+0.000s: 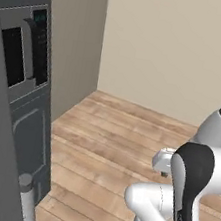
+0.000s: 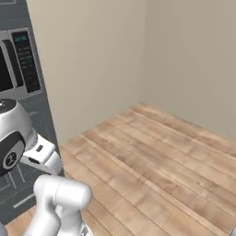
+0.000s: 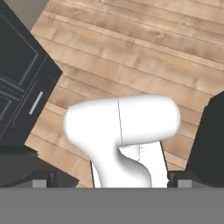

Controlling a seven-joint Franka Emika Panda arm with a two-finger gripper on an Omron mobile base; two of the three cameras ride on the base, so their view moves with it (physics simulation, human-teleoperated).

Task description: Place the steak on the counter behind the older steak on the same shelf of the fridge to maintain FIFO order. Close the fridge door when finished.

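The microwave cabinet [image 1: 19,93] is cut off by the left edge in both base views; the claw's [image 3: 111,181] finger spacing cannot be told.

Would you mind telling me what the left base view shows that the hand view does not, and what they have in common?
Left base view alone: the microwave front with its small dark display panel, a vertical bar handle low on the left, and the beige walls of the room corner. Hand view alone: dark cabinet fronts with a short pale handle, seen from above, and the two dark fingertips at the bottom edge, set wide apart. Both share the wooden plank floor.
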